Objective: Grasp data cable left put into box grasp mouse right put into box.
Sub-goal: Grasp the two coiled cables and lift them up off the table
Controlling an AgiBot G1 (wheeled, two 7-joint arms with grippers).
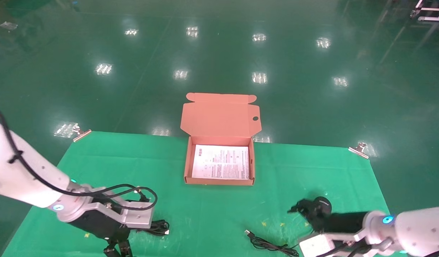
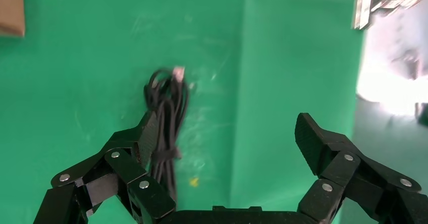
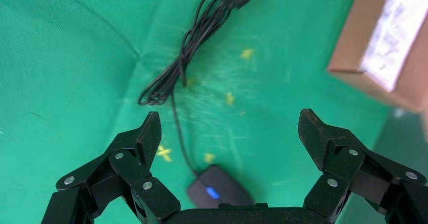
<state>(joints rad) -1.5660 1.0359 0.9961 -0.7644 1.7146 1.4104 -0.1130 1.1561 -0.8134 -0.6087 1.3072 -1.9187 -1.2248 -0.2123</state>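
Mouse [image 3: 220,193] wheel-light, right wrist view only

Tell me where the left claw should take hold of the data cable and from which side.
Grip the data cable across the middle of its bundle, coming straight down from above. It lies flat on the green cloth as a long narrow looped bundle, plug at one end, so the strands are thickest mid-length. The left claw is open, one finger by the bundle; probably shift it until the fingers straddle the bundle crosswise.

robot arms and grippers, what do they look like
White rounded arm shells, each with a small cyan light near the wrist. Silver-grey wrist brackets. Loose black cables loop along the left arm. The left gripper and right gripper are black, with jointed linkage fingers and silver rivets.
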